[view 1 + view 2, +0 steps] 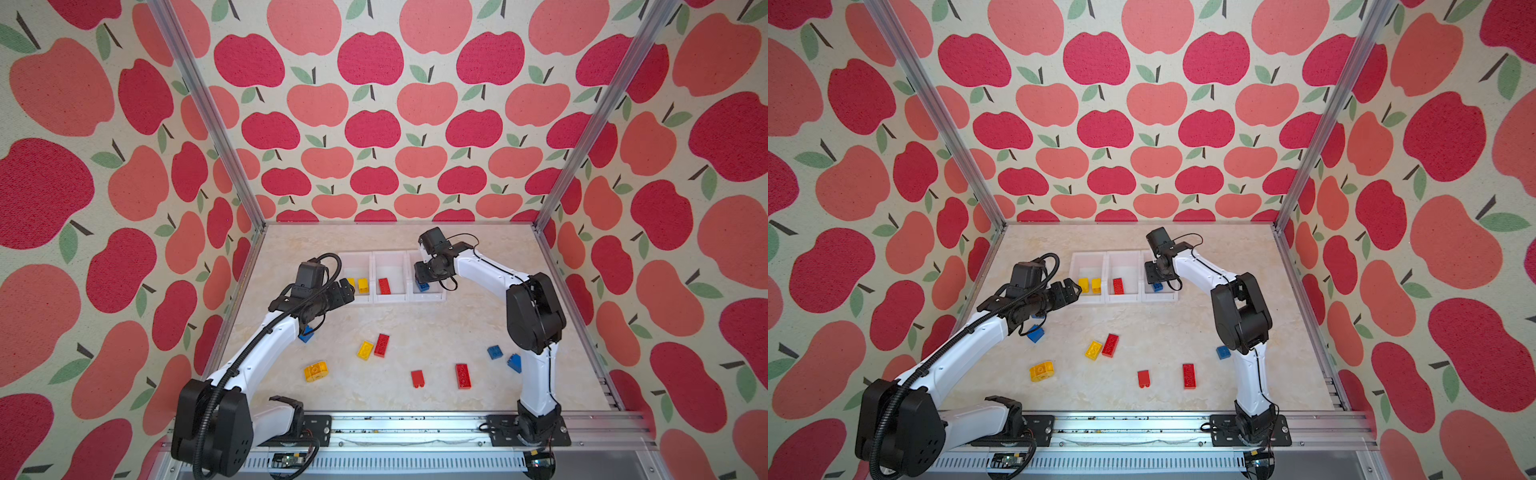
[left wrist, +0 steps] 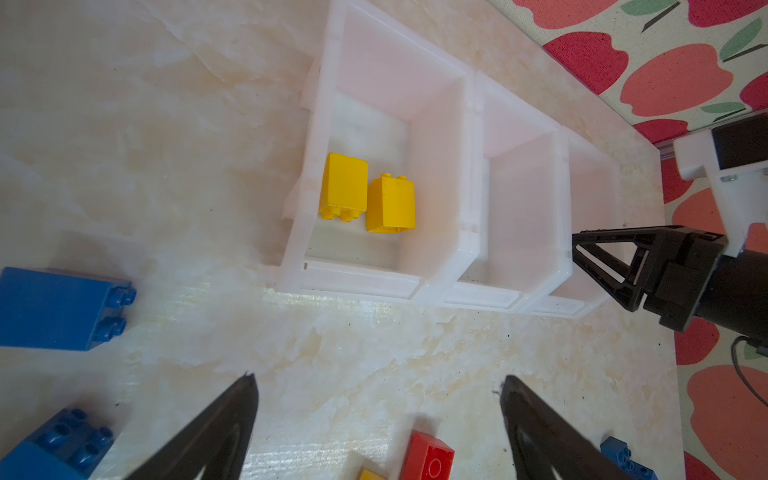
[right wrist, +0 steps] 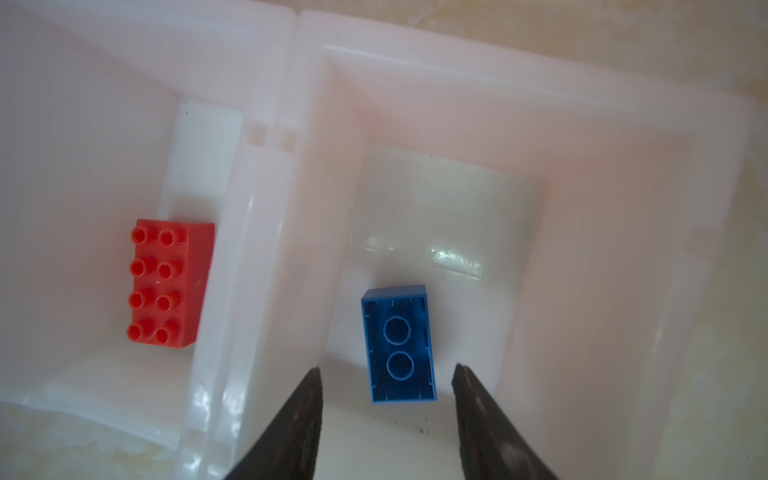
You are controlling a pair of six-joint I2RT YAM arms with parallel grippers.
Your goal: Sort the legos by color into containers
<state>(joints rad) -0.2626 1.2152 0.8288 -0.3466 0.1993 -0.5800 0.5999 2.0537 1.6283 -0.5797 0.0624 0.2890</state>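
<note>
Three joined white containers (image 1: 390,298) stand in a row at the back. The left one holds two yellow legos (image 2: 345,187), the middle one a red brick (image 3: 168,282). In the right one a blue brick (image 3: 399,345) lies underside up. My right gripper (image 3: 387,366) hangs open just above it, its jaws clear of the brick on both sides; in a top view this gripper (image 1: 422,280) is over that bin. My left gripper (image 2: 380,377) is open and empty over the table, in front of the left bin (image 1: 347,291).
Loose legos lie on the marble table: blue (image 1: 306,333) under the left arm, yellow (image 1: 365,350) beside red (image 1: 381,345), a rounded yellow piece (image 1: 316,371), two reds (image 1: 417,378) (image 1: 463,375), two blues (image 1: 494,352) (image 1: 514,363) by the right arm. Apple-patterned walls enclose the table.
</note>
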